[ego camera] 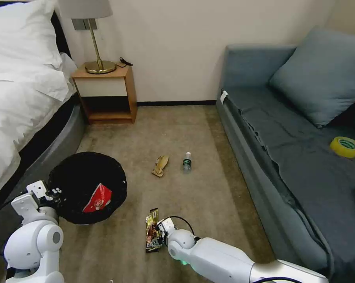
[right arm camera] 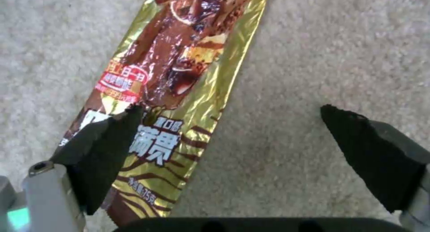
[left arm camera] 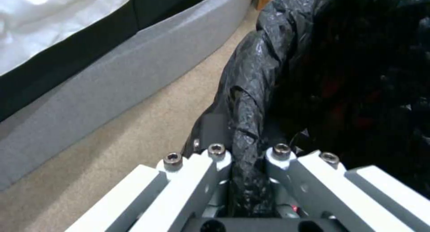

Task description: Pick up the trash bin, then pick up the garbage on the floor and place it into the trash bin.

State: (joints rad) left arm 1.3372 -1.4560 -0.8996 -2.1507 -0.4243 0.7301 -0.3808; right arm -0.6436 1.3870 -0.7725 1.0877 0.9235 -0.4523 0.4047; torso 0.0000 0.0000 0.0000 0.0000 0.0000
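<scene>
The brown-gold candy wrapper [right arm camera: 174, 90] lies flat on the beige carpet [ego camera: 208, 196], long and narrow, just in front of the robot. Right over it hangs the right gripper [right arm camera: 233, 111], its dark fingers [right arm camera: 107, 148] spread wide apart and holding nothing. One finger sits above the wrapper's printed lower end, the other above bare carpet off to the side, so the wrapper is under one edge of the gap, not centred in it. In the head view the right arm reaches in low from the bottom right, wrist bent down toward the floor, and it covers the wrapper's near corner.

Over on the left, the trash bin [ego camera: 87, 188] sits beside the grey bed base [left arm camera: 112, 84]. The left gripper [left arm camera: 246, 164] is clamped on the bin's left rim, a fold of the black bag pinched between its white fingers [left arm camera: 197, 178]. The left arm is folded close to the body, elbow low. Whether the bin rests on the carpet or is raised off it is hard to say. Inside it lies the red-and-white snack wrapper [ego camera: 98, 199]; in the left wrist view that interior is too dark to read.

Farther out on the carpet, the tan paper scrap [ego camera: 160, 165] and the small clear bottle [ego camera: 187, 162] lie near each other, well apart from both grippers.
</scene>
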